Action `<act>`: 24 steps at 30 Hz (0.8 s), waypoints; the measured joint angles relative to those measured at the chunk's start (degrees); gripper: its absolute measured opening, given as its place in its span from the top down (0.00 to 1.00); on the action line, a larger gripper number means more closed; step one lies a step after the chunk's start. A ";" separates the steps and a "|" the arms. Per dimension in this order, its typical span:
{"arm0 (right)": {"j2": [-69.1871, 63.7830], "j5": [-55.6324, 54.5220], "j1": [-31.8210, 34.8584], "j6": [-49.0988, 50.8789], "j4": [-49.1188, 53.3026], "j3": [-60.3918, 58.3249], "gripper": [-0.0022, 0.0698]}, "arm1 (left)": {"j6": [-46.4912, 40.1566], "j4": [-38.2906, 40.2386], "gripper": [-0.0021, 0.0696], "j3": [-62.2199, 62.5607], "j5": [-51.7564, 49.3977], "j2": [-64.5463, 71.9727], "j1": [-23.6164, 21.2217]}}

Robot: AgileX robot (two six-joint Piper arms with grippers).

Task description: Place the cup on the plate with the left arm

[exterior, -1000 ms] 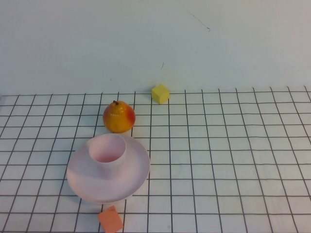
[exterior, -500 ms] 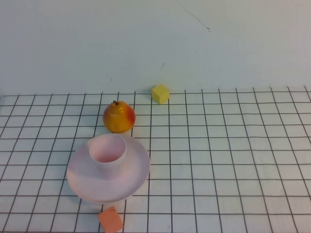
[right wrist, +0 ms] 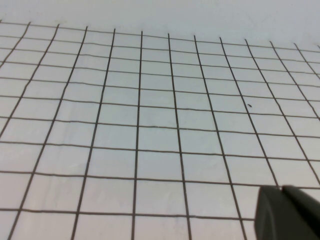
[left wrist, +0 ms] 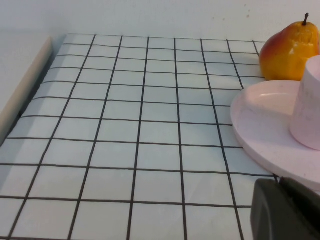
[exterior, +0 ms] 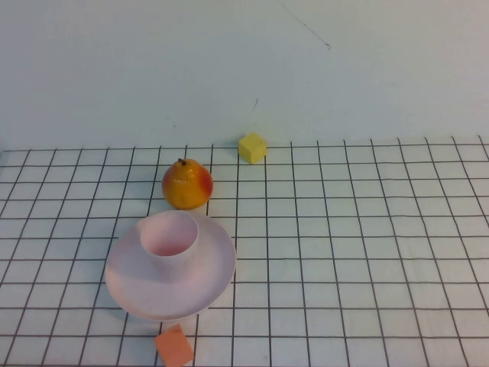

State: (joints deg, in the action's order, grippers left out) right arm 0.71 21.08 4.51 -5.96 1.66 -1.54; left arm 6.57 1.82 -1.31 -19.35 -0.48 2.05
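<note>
Surface: a white table (exterior: 367, 252) ruled with a black grid, against a plain pale wall.
Plate: a large round pale pink plate (exterior: 153, 294) with a shallow raised rim lies on the robot's left side of the table, toward the near edge; its rim also shows in the left wrist view (left wrist: 260, 135).
Cup: a small pale pink plastic tumbler (exterior: 169, 238) without a handle stands upright on the plate, near its middle, mouth open upward. Its side wall shows in the left wrist view (left wrist: 311, 115).
Pear: an orange-yellow pear with a red blush and dark stem (exterior: 186, 184) stands just beyond the plate's far rim, close to it; touching or not cannot be told.
Yellow block: a small yellow cube (exterior: 252, 147) sits near the far edge of the grid, well apart from the plate.
Orange block: a small orange cube (exterior: 174, 346) lies just beside the plate's near rim.
Left gripper: only a dark corner of the left gripper (left wrist: 287, 210) shows in its own wrist view, low beside the plate; whether its jaws are spread or pressed together cannot be told.
Right gripper: only a dark corner of the right gripper (right wrist: 287, 212) shows over bare grid; its jaws likewise cannot be told.
</note>
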 joint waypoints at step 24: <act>0.00 0.00 0.00 0.00 0.00 0.00 0.97 | -2.26 1.49 0.97 0.00 0.00 0.00 0.00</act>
State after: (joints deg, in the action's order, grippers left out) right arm 0.71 21.08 4.51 -5.96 1.66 -1.54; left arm 4.31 3.31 -1.31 -19.35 -0.48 2.05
